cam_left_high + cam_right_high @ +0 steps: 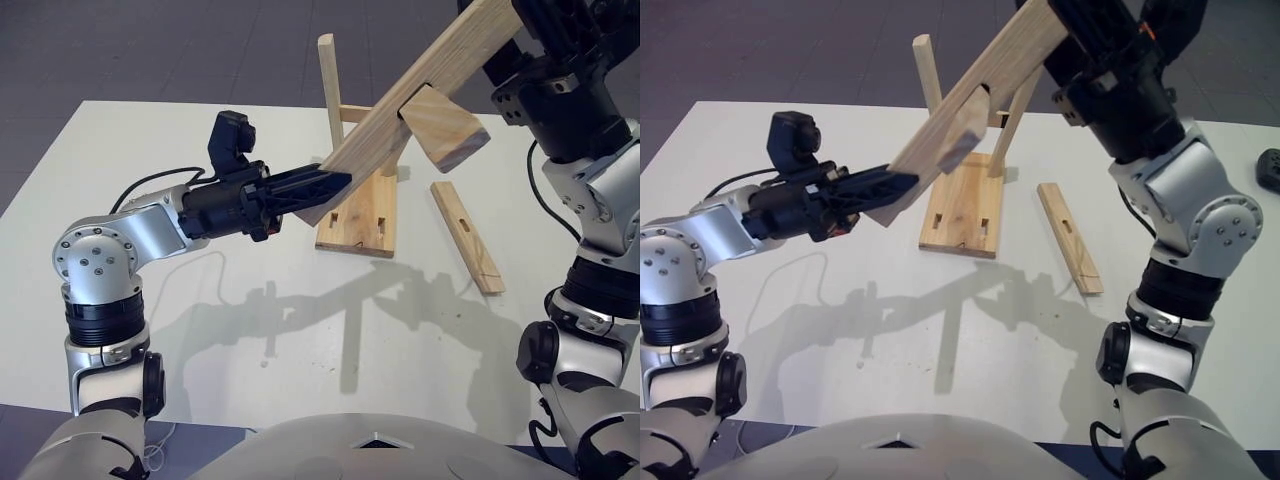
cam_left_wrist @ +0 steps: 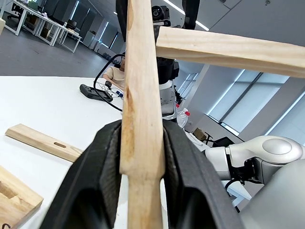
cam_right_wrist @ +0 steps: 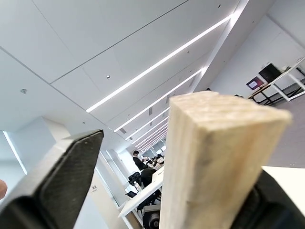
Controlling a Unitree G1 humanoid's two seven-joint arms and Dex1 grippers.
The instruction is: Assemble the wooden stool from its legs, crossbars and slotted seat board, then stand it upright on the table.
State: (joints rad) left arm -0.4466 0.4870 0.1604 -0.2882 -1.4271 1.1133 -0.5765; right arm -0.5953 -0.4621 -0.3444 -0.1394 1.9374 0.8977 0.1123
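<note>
the long wooden leg (image 1: 430,90) hangs slanted over the seat board (image 1: 360,238) on the tabletop (image 1: 420,380). the left pincer (image 1: 338,184) squeezes its low end. the right pincer (image 3: 181,162) is at the top end, but i cannot tell its grip. the leg looks stiff, light and smooth, so hold near both ends

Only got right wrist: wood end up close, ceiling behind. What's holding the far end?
Observer: The left gripper is shut on the leg's lower end; the leg slants up across the table.
Operator: Where's the seat board?
Observer: The seat board lies flat on the table under the leg, with an upright frame standing in it.
Operator: Any loose parts?
Observer: One slotted bar lies on the table, right of the board.
</note>
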